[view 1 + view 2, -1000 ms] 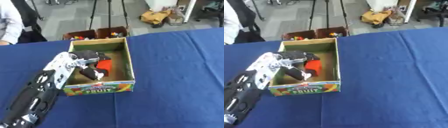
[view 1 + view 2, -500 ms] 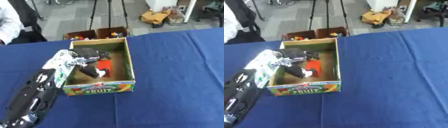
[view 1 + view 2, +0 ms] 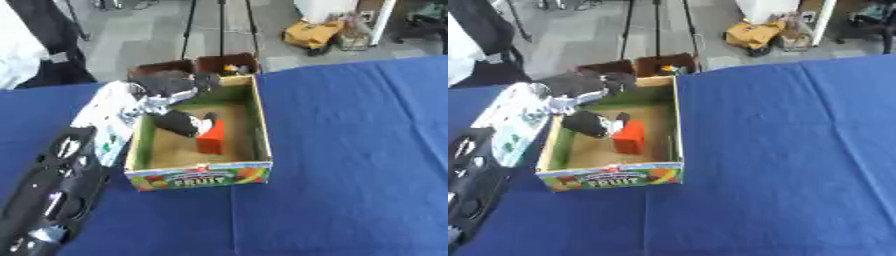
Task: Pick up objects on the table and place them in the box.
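Blue-covered counter with an open cardboard box, "FRUIT" printed on its front wall, sitting left of centre. Left arm comes in from the lower left, and the left hand is above the box's far-left corner, over the rim. Fingers look dark and bent, and they are spread apart with nothing between them, so the hand is open and empty. Inside the box: an orange-red block standing near the middle of the floor, and the left hand's dark lower finger with some white on it just left of the block, touching or nearly touching it. Rest of the box floor is bare brown cardboard, inner left wall green. Right hand shows in neither view. Behind the counter, just past the box's far wall, a dark two-part crate on the floor with small coloured bits in it. Further back, tripod legs on the grey floor and a yellow bag.
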